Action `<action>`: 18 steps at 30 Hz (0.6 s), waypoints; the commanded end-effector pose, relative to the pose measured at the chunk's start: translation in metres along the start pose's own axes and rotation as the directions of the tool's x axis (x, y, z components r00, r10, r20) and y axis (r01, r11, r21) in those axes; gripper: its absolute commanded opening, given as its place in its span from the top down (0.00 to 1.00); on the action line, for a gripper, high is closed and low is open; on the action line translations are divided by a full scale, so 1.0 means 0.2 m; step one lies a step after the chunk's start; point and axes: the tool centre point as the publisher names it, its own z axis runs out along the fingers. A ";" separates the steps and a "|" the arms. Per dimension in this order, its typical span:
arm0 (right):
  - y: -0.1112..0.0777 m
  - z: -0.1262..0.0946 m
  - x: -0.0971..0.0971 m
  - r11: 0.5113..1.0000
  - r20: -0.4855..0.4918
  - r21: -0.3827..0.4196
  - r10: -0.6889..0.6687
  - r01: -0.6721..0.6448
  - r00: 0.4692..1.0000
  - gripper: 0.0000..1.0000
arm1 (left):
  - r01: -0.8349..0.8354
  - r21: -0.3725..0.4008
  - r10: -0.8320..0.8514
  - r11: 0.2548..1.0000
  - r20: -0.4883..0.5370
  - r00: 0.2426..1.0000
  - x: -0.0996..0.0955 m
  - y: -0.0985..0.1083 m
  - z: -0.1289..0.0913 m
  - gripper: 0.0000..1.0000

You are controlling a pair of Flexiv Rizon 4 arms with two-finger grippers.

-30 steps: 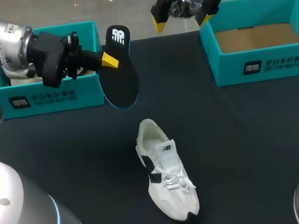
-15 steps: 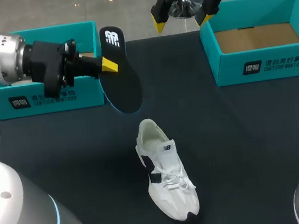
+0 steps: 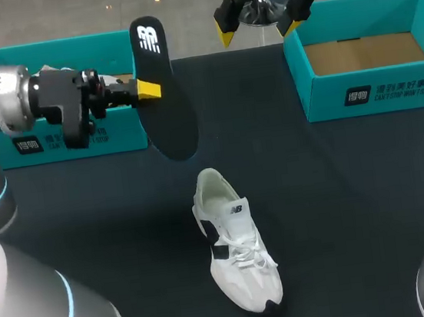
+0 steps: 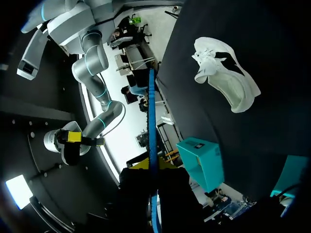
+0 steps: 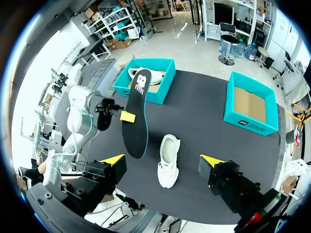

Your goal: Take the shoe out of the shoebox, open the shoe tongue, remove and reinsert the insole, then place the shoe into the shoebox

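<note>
At 11 o'clock from the shoe (image 3: 234,241), grips black insole (image 3: 167,110) in left claw (image 3: 149,89); holds right claw (image 3: 256,29) wide open, empty

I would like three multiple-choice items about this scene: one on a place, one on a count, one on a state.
1. The shoe lies on the table. Where is the insole?
A. inside it
B. in the left gripper
C. under it

2. How many teal boxes are on the table?
A. one
B. two
C. three

3. The right gripper is:
A. open
B. shut on the insole
C. shut on the shoe

Answers:
1 B: the yellow tips pinch the insole from two sides, apart from the shoe.
2 B: only the left box and the right box are there.
3 A: its tips stand wide apart with nothing between them.
</note>
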 end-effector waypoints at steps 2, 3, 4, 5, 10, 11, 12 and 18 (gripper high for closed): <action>0.01 0.00 0.01 1.000 0.002 0.004 0.001 -0.001 1.000 0.00 | -0.028 -0.041 0.028 0.999 0.010 1.000 0.05 -0.02 0.03 1.00; 0.01 0.00 0.01 1.000 0.002 0.004 0.001 -0.001 1.000 0.00 | -0.041 -0.046 0.041 0.998 0.002 0.999 0.06 -0.02 0.04 1.00; 0.01 0.00 0.01 1.000 0.002 0.004 0.001 -0.001 1.000 0.00 | -0.040 -0.044 0.040 0.998 0.003 0.999 0.06 -0.01 0.04 1.00; 0.01 0.00 0.01 1.000 0.002 0.004 0.001 -0.001 1.000 0.00 | -0.043 -0.042 0.043 0.998 0.003 0.999 0.07 0.00 0.05 1.00; 0.01 0.00 0.01 1.000 0.002 0.004 0.001 -0.001 1.000 0.00 | -0.101 -0.034 0.101 0.994 0.004 0.995 0.11 0.07 0.05 1.00; 0.01 0.00 0.01 1.000 0.002 0.004 0.001 -0.001 1.000 0.00 | -0.115 -0.029 0.115 0.993 0.003 0.993 0.12 0.09 0.05 1.00; 0.01 0.00 0.01 1.000 0.002 0.004 0.001 -0.001 1.000 0.00 | -0.123 -0.025 0.123 0.992 -0.007 0.992 0.13 0.10 0.05 1.00; 0.01 0.00 0.01 1.000 0.002 0.004 0.001 -0.001 1.000 0.00 | -0.121 -0.001 0.121 0.993 -0.004 0.993 0.15 0.14 0.07 1.00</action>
